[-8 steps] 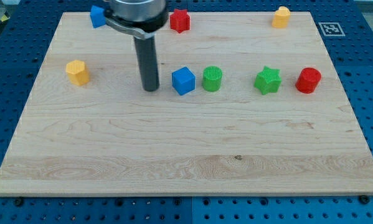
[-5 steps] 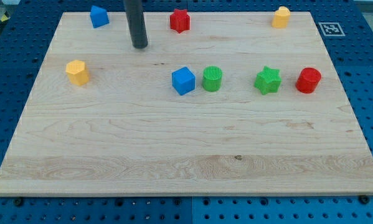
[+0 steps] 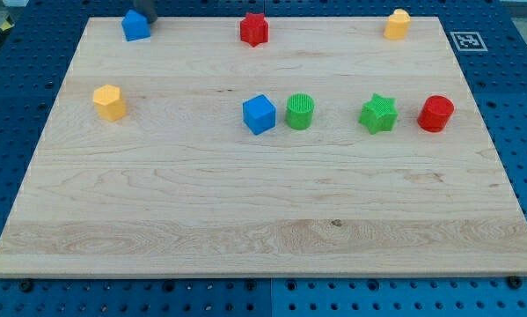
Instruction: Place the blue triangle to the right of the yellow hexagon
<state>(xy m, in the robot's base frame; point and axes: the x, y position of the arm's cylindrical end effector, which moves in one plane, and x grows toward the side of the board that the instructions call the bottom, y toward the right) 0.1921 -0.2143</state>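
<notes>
My tip (image 3: 150, 21) touches the blue triangle (image 3: 135, 25) from its right. The yellow hexagon (image 3: 110, 102), below the triangle, awaits; the placing is unfinished.

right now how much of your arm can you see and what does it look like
Almost none. Only a sliver of my dark rod shows at the view's top edge, its end, my tip, just right of the blue triangle. It looks plain dark grey to black; too little shows for its shape. No cables, markings or metal collar are in view.
</notes>
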